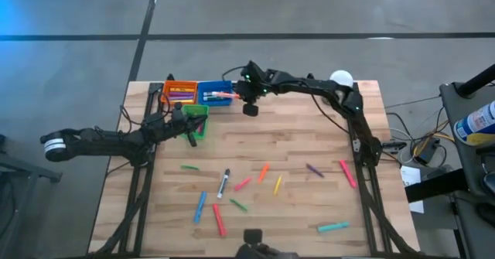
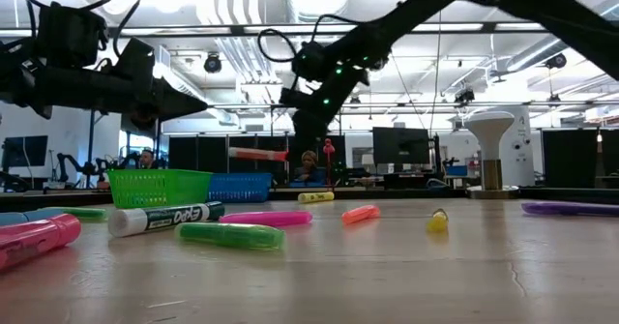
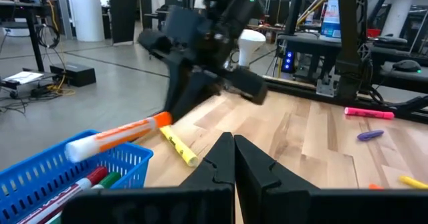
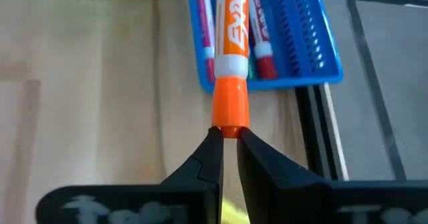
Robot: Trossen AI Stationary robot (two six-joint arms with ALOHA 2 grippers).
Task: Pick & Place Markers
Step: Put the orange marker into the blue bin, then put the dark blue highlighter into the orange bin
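Observation:
A white-barrelled marker with an orange cap (image 4: 231,43) hangs over the blue bin (image 1: 216,97) at the table's far edge, with my right gripper (image 4: 229,140) shut on it. The blue bin holds a few markers (image 4: 264,30). Other markers lie scattered on the near half of the table, among them a black-and-white one (image 1: 224,183), an orange one (image 1: 264,171) and a pink one (image 1: 347,172). My left gripper (image 3: 234,158) is shut on nothing and is held level above the green bin (image 1: 199,124). My right gripper pinches the marker's orange cap end (image 4: 231,125) between its two fingertips. The fingers slant down from the table's right side and lie along the marker, which sticks out beyond them. The marker (image 2: 258,154) hangs clear above the blue bin (image 2: 240,185).
An orange bin (image 1: 179,91) stands left of the blue one. A yellow marker (image 3: 178,145) lies on the wood near the blue bin. A white lamp-like object (image 1: 341,79) stands at the far right corner. Free wood lies between the bins and the scattered markers.

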